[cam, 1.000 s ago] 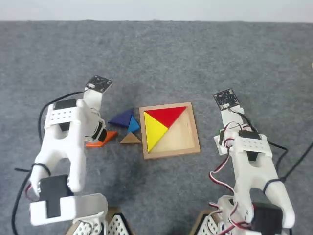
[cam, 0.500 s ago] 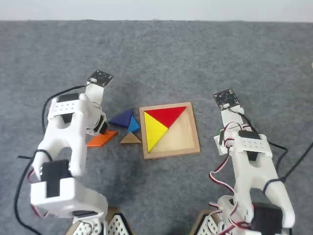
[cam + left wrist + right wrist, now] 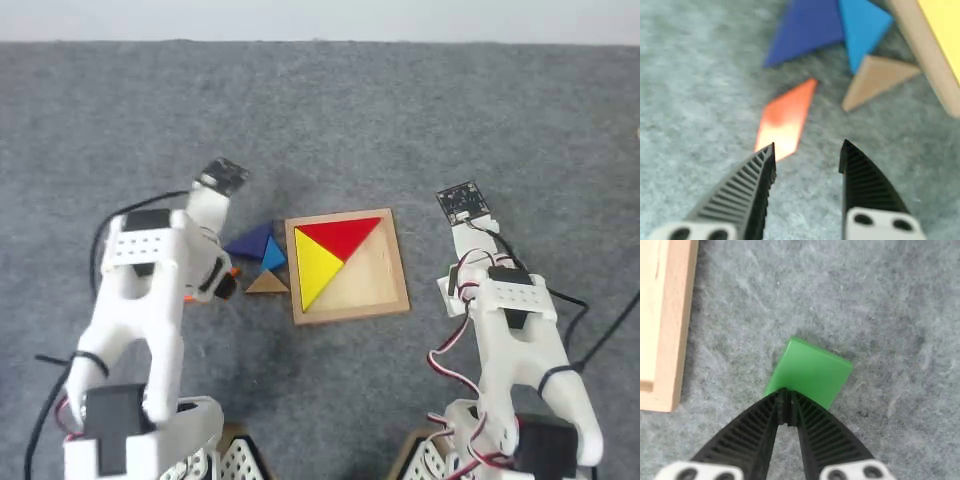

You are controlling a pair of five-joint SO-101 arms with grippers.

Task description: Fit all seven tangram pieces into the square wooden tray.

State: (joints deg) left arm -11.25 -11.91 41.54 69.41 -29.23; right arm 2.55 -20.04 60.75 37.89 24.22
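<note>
The square wooden tray (image 3: 398,262) holds a red triangle (image 3: 340,236) and a yellow triangle (image 3: 315,265). Just left of it lie a dark blue triangle (image 3: 252,242), a light blue triangle (image 3: 272,254) and a tan triangle (image 3: 267,283). My left gripper (image 3: 807,150) is open just above the carpet, with one end of the orange parallelogram (image 3: 785,120) beside one fingertip. My right gripper (image 3: 785,402) is shut and empty, its tips at the near edge of the green square (image 3: 810,372), right of the tray.
Grey carpet covers the whole table, with open room beyond the tray and in front of it. In the left wrist view the tray's rim (image 3: 920,40) stands close beyond the tan triangle (image 3: 875,80). The tray's corner (image 3: 665,315) lies beside the green square.
The left arm has swung toward the loose pieces and the tray, and now covers most of the orange parallelogram in the high view. The right arm has not moved.
</note>
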